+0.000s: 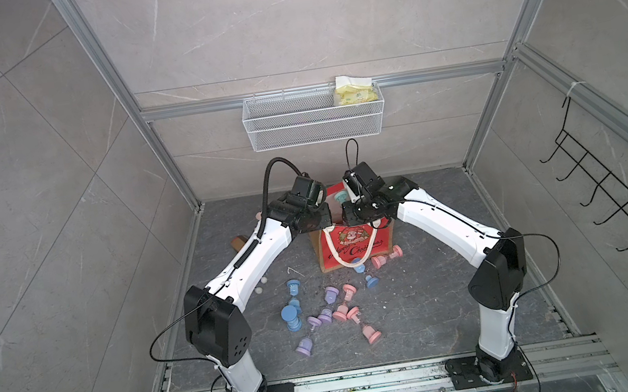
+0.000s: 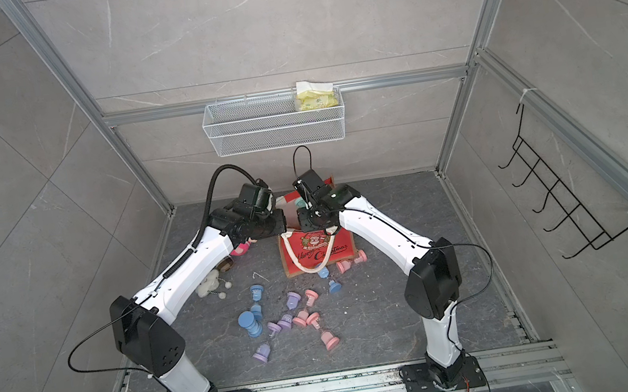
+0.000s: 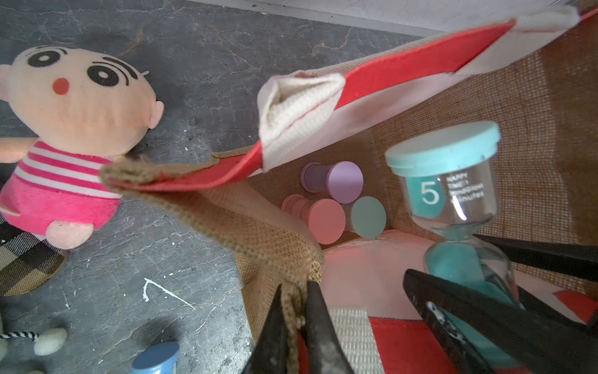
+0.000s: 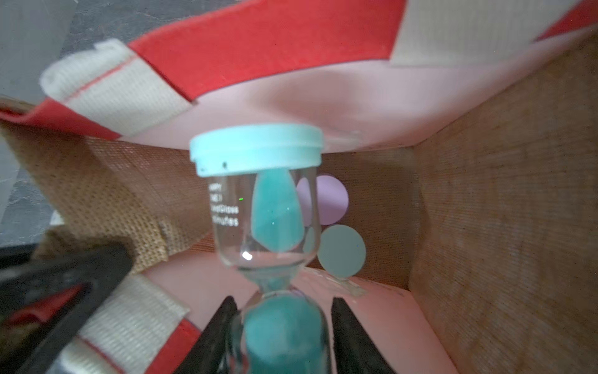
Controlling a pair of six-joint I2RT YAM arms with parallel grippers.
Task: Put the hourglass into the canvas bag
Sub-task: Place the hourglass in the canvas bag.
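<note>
The right hand (image 4: 283, 311) is clamped on one bulb of the teal hourglass (image 4: 259, 194), which juts out ahead of it into the open mouth of the canvas bag (image 3: 534, 129) standing on the table (image 3: 194, 64). The left hand (image 3: 296, 291) is closed, pinching the bag's burlap rim just beside it.

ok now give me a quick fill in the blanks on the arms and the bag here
The right gripper holds the teal hourglass, labelled ____, at the canvas bag opening.
The left gripper is shut on the bag's tan ____ edge.
On the bag's floor ____ other hourglasses show.
The plush doll lies ____ the bag.
Missing words: 5; burlap; three; outside
</note>
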